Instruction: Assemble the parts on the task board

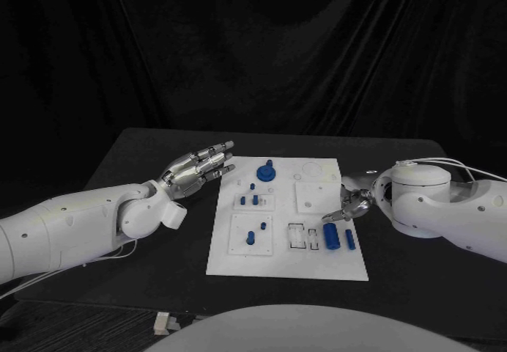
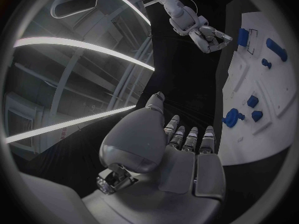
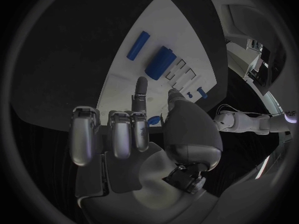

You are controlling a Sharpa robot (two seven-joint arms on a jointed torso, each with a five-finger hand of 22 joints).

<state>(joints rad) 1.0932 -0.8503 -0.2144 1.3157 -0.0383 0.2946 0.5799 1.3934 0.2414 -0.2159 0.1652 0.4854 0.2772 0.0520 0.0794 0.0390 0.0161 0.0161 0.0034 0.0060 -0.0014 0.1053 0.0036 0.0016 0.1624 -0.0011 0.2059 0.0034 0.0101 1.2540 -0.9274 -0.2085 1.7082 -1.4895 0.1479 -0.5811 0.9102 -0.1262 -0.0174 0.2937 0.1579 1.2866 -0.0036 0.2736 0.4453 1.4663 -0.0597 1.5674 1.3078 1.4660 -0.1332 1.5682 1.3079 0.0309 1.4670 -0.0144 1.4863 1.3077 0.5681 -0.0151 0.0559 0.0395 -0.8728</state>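
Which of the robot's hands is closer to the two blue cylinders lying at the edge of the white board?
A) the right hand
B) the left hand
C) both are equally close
A: the right hand hovers just beside the blue cylinders at the task board's right edge, while the left hand is off the board's opposite side.
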